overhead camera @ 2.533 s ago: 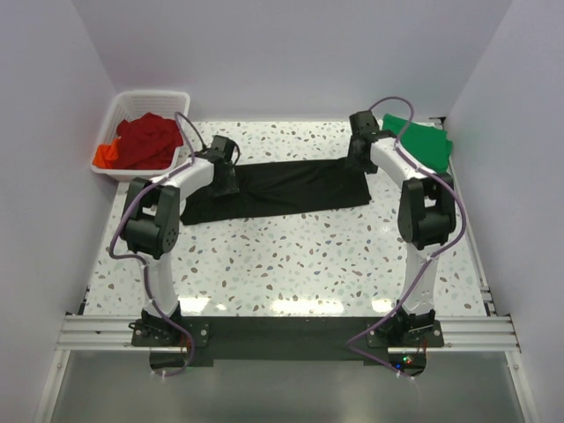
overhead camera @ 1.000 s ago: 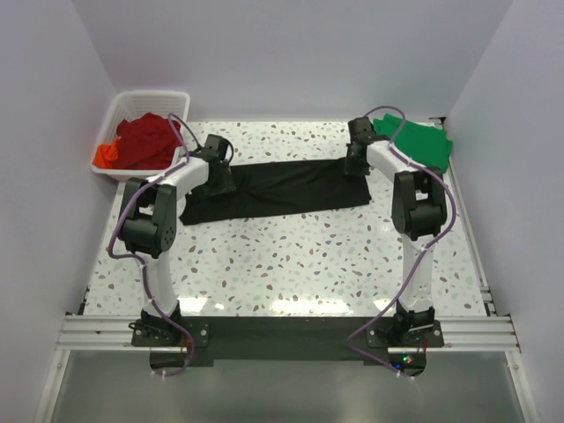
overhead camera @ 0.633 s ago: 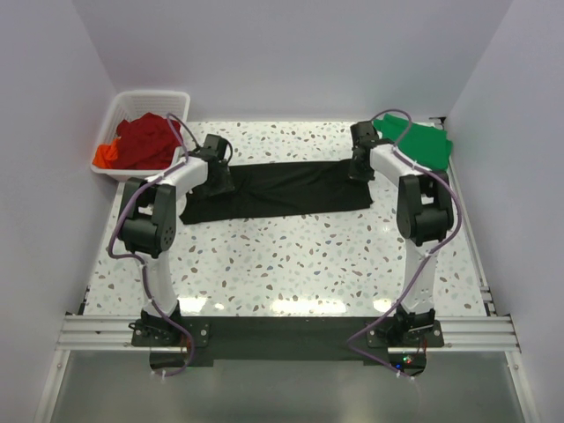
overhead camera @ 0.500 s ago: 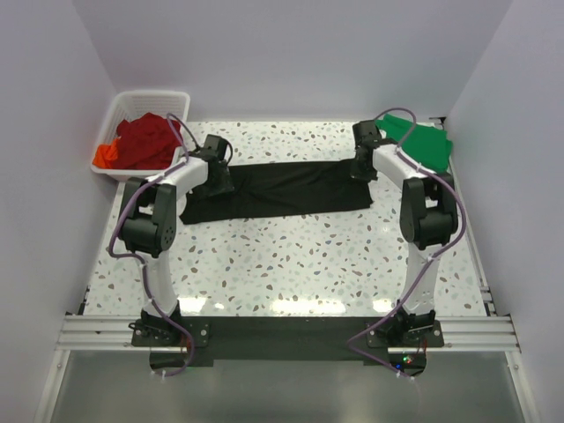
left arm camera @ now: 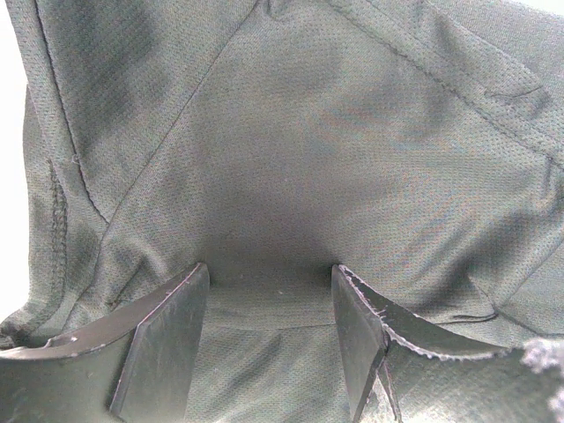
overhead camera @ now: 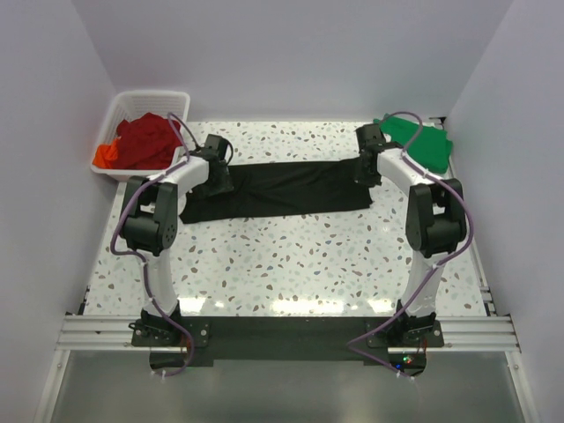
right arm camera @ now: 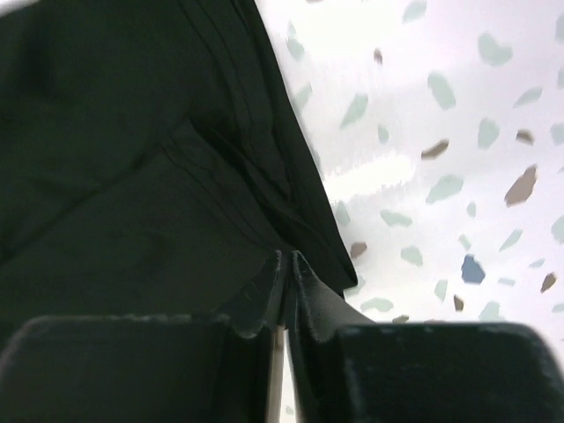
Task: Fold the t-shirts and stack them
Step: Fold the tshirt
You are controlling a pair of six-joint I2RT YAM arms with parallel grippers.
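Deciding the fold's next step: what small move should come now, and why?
Probably close the left gripper: its jaws stand open over the black shirt, while the right gripper has already pinched the shirt's edge, so both ends can lift together.

overhead rear view, wrist close-ups share black t-shirt (overhead camera: 273, 187)

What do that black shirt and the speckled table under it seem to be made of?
The black t-shirt looks like thin knitted sports fabric, matte: the left wrist view shows a fine mesh weave, stitched seams and soft creases. The white speckled table looks like terrazzo or an imitation laminate: coloured chips in a smooth, slightly glossy surface reflecting light.
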